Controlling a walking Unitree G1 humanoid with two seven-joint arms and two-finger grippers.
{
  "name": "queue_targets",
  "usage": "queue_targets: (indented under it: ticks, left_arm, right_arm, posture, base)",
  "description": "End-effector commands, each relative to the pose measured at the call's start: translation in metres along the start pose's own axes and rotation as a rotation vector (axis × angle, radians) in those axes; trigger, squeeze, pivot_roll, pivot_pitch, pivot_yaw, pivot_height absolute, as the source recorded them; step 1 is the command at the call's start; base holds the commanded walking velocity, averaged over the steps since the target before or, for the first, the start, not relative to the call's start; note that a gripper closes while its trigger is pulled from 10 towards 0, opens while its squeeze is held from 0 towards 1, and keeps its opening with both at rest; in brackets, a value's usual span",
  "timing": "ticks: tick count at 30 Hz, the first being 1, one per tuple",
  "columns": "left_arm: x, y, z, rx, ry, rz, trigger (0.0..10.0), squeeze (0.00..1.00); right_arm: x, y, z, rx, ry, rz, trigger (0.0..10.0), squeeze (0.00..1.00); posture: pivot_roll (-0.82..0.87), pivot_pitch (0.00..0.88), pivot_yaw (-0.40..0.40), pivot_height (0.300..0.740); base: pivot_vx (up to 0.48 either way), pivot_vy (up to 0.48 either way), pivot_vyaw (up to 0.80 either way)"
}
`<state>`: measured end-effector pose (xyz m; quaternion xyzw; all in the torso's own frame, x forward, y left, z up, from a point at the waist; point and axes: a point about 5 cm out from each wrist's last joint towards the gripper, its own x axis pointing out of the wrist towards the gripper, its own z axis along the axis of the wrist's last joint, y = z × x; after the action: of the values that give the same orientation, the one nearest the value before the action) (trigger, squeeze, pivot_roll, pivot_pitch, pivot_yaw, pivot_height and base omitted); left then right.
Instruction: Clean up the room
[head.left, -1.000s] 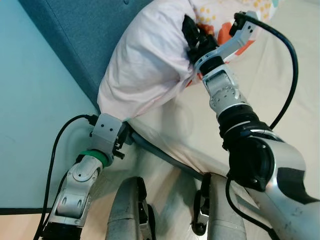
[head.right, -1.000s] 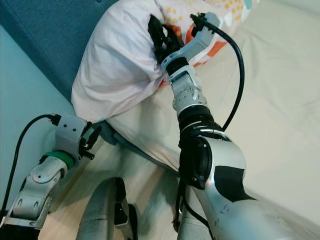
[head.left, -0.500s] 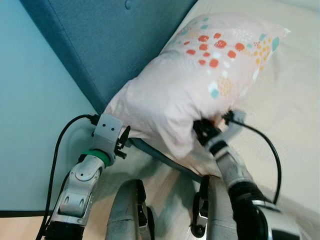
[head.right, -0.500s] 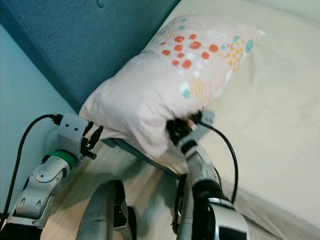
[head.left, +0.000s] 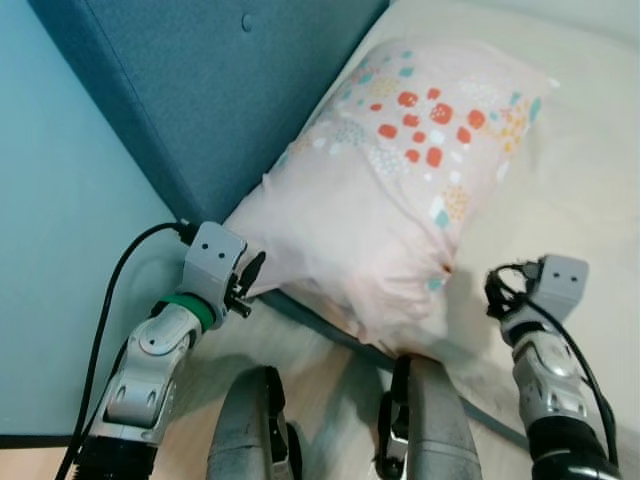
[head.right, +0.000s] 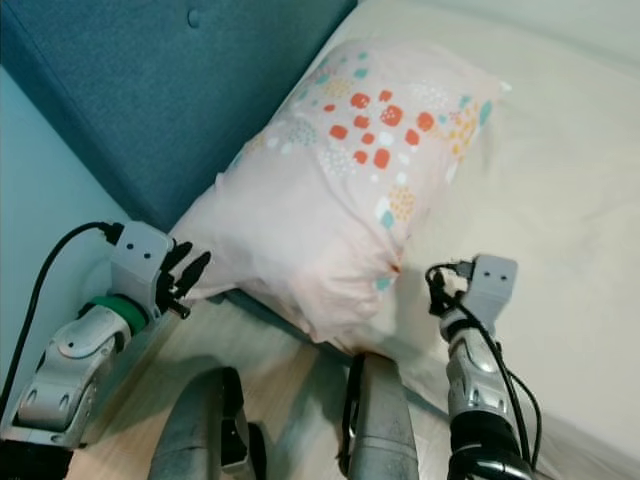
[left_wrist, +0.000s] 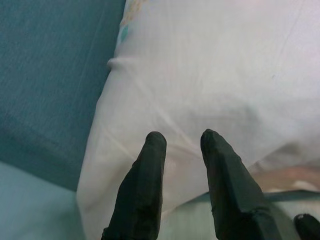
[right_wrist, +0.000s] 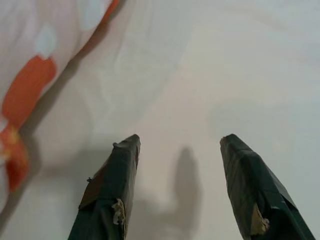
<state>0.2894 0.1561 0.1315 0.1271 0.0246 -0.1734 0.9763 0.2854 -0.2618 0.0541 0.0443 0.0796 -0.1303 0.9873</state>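
Observation:
A pale pink pillow (head.left: 400, 180) with orange and teal spots lies flat on the bed, patterned side up, its long edge along the blue headboard (head.left: 220, 90). My left gripper (head.left: 252, 275) hovers at the pillow's near corner. In the left wrist view its fingers (left_wrist: 150, 150) stand slightly apart just short of the fabric, with nothing between them. My right gripper (right_wrist: 179, 141) is open over the cream sheet (right_wrist: 225, 60). It is apart from the pillow's near end (right_wrist: 30, 85) and low beside my body in the head view (head.left: 497, 297).
The cream bed sheet (head.left: 580, 180) spreads to the right. A teal wall (head.left: 60, 200) stands left of the headboard. A dark bed edge (head.left: 310, 318) runs under the pillow's near corner. My legs (head.left: 250, 430) stand on wooden floor close to the bed.
My right gripper has let go of the pillow and drawn back toward my body. The pillow has dropped from upright to flat by the headboard. The left arm has barely moved.

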Motion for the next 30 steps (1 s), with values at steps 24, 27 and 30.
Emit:
queue_targets:
  ticks: [24, 27, 30]
  left_arm:
    - [0.030, -0.018, 0.042, -0.169, -0.176, 0.078, 10.0, 0.00]
    - [0.032, -0.022, 0.043, -0.179, -0.177, 0.072, 10.0, 0.00]
    - [0.034, -0.025, 0.043, -0.183, -0.177, 0.064, 10.0, 0.00]
  right_arm:
    - [-0.008, 0.076, 0.072, -0.005, -0.416, 0.303, 10.0, 0.00]
    - [-0.007, 0.075, 0.071, -0.013, -0.409, 0.292, 10.0, 0.00]
    - [-0.007, 0.074, 0.070, -0.016, -0.406, 0.287, 10.0, 0.00]
  posture:
    - [-0.02, 0.010, 0.037, 0.662]
    - [-0.02, 0.008, 0.033, 0.677]
    - [-0.02, 0.008, 0.033, 0.687]
  base:
    - [0.000, 0.000, 0.00]
    - [0.000, 0.000, 0.00]
    - [0.000, 0.000, 0.00]
